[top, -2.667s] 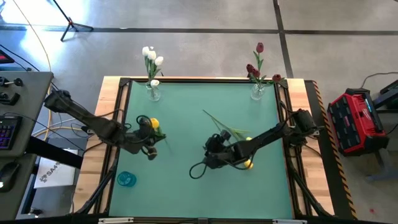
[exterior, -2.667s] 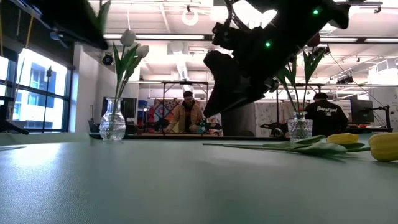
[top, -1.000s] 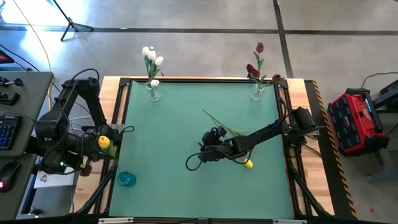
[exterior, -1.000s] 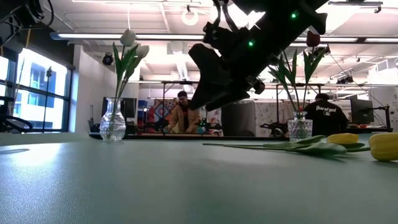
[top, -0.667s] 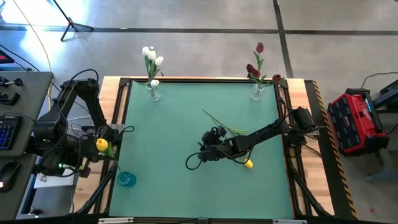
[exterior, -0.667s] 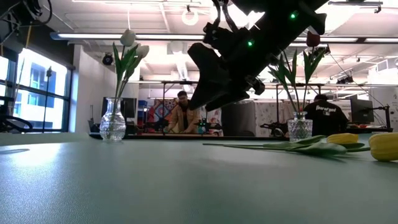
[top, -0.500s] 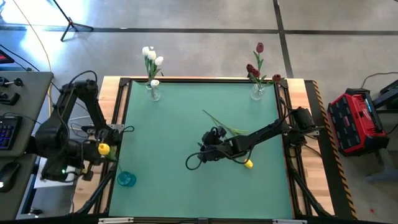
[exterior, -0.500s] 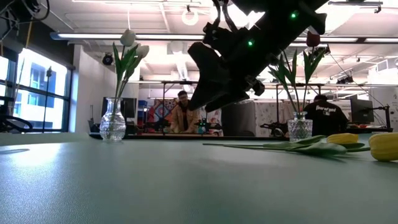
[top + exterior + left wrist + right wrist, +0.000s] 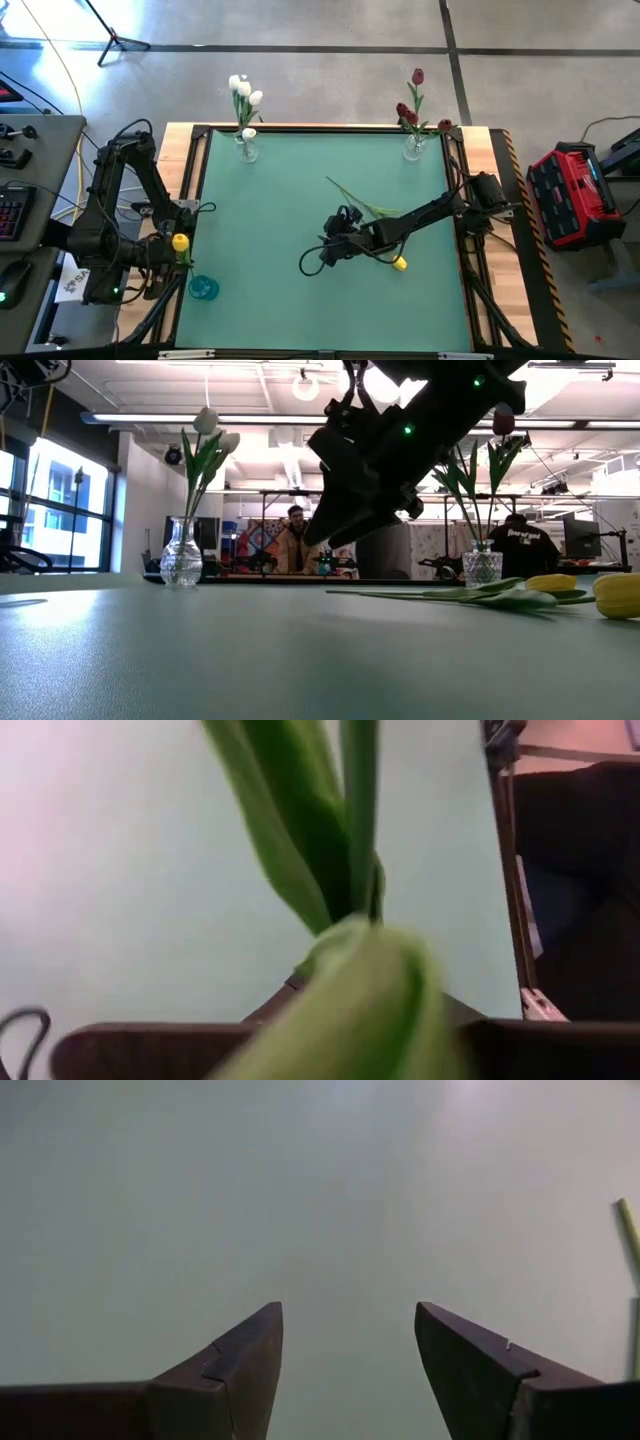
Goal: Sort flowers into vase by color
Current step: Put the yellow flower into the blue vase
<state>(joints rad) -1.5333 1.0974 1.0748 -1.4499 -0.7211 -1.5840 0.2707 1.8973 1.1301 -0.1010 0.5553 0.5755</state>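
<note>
My left gripper (image 9: pixel 172 248) hovers over the table's left edge with a yellow tulip (image 9: pixel 180 242), just on the far side of a small blue vase (image 9: pixel 203 288). In the left wrist view the tulip's green leaves (image 9: pixel 300 830) fill the middle of the picture. My right gripper (image 9: pixel 335 240) is open above mid-table (image 9: pixel 348 1350) and touches nothing. Beside it another yellow tulip (image 9: pixel 399 263) lies flat on the table, its stem (image 9: pixel 350 195) running toward the far side. Yellow heads (image 9: pixel 618 595) show at the right of the low view. My left gripper is shut on the yellow tulip, whose head (image 9: pixel 180 242) sits right at the fingers in the high view. The tulip is lifted clear of the table. A blurred leaf or head (image 9: pixel 370 1010) close to the wrist camera hides the place of contact.
A glass vase of white tulips (image 9: pixel 246 148) stands at the far left of the table. A second vase holds dark red tulips (image 9: pixel 415 148) at the far right. People work in the room beyond (image 9: pixel 295 545). A red toolbox (image 9: pixel 575 195) sits right of the table.
My left gripper has carried the yellow tulip from over the table to its left edge and nearer, closing on the blue vase. My right arm has kept still.
</note>
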